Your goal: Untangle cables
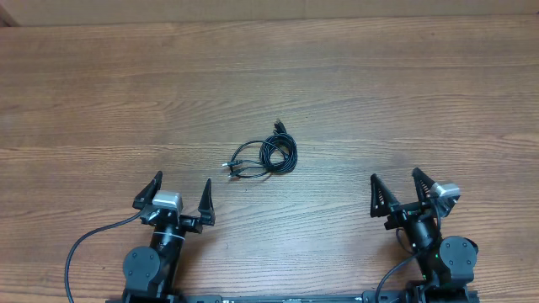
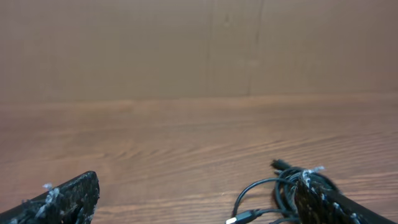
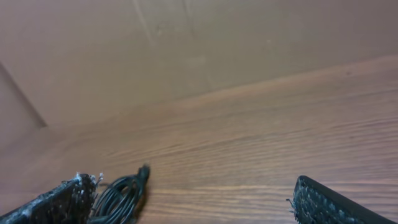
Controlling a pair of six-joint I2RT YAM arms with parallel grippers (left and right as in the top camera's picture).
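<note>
While both arms sit at the near edge of the wooden table [image 1: 379, 93], the cables [image 1: 271, 155] lie in a small coiled bundle near its middle, farther out than either arm and roughly between them. The coil is loose and roundish. One black plug [image 1: 279, 127] sticks out on its far side, and a short strand ending in a silver tip [image 1: 227, 166] trails off towards the left arm's side.

The left gripper [image 1: 183, 178] is spread wide, with nothing between its fingers. The right gripper [image 1: 394, 174] is the same, parted and empty. Neither touches the bundle, and bare wood separates both from it.

The left wrist camera shows the coil low in the picture, partly hidden behind that gripper's right-hand finger [image 2: 323, 202], with the silver-tipped plug lying on the wood just beside it. In the right wrist view the bundle sits at the lower left, next to the left-hand finger [image 3: 62, 202], though the picture is blurred and single strands cannot be told apart. A plain brown wall [image 2: 186, 43] rises behind the table's far edge.
</note>
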